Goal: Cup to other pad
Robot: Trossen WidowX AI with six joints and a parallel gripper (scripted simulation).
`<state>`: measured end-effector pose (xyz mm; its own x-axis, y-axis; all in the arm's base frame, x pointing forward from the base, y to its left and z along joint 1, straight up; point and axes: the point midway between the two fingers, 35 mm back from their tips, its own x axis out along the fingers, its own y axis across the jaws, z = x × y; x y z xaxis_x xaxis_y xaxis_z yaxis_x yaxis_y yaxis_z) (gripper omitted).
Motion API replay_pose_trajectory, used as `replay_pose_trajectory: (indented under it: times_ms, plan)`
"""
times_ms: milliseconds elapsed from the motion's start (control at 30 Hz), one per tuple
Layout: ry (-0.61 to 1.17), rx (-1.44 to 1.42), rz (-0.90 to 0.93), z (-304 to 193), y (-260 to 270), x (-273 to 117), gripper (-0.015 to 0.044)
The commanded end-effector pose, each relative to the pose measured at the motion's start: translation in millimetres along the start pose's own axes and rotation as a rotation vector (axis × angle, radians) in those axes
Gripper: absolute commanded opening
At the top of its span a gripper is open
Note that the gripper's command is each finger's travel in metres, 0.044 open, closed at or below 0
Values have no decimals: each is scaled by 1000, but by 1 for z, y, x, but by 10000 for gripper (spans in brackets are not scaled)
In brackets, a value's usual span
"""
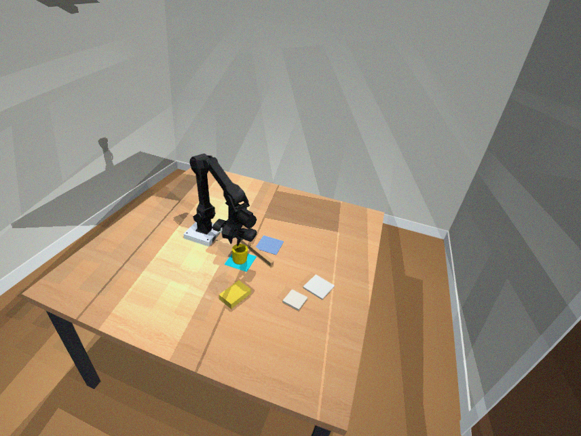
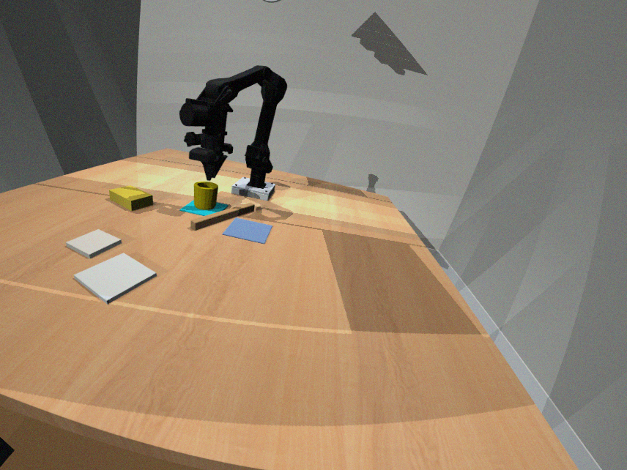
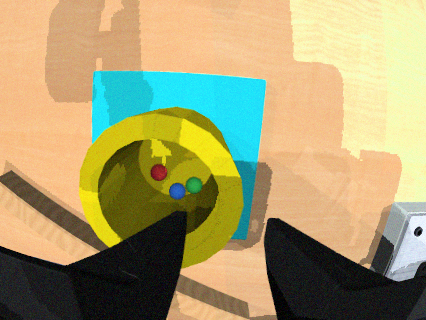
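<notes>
Wrist view looks straight down past the two dark fingers of the end effector [image 3: 222, 233], which stand partly open with nothing between them, hovering above the yellow cup [image 3: 161, 184] and clear of its rim. The cup stands upright on the cyan pad [image 3: 200, 107], overlapping the pad's near edge, and three marbles [image 3: 176, 183], red, blue and green, lie together at its bottom, so nothing has spilled. From the exterior view the end effector [image 2: 208, 174] points down just over the cup [image 2: 205, 195], with a gap between fingertips and rim. A thin wooden bar [image 2: 221, 217] lies on the worktop [image 2: 324, 303] between the cyan pad [image 2: 217, 206] and the blue pad [image 2: 247, 230], seemingly there so that the cup must be lifted over rather than slid. Which pad is the goal cannot be told from this alone; if the cyan one, the cup is already set down and released. A yellow block [image 2: 130, 198] and two white tiles [image 2: 114, 277] lie well apart.
</notes>
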<state>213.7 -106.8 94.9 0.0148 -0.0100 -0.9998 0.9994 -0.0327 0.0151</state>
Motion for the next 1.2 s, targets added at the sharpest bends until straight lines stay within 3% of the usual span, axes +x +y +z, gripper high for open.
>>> replay_pose_trajectory:
  times_ms: [0, 100, 467, 1167]
  plan:
    - [-2, -6, 11, 0, 0, -8, 146]
    - [-2, -6, 11, 0, -1, -9, 146]
    - [-1, -1, 2, 0, -1, -7, 435]
    - [-2, -6, 10, 0, -2, -69, 440]
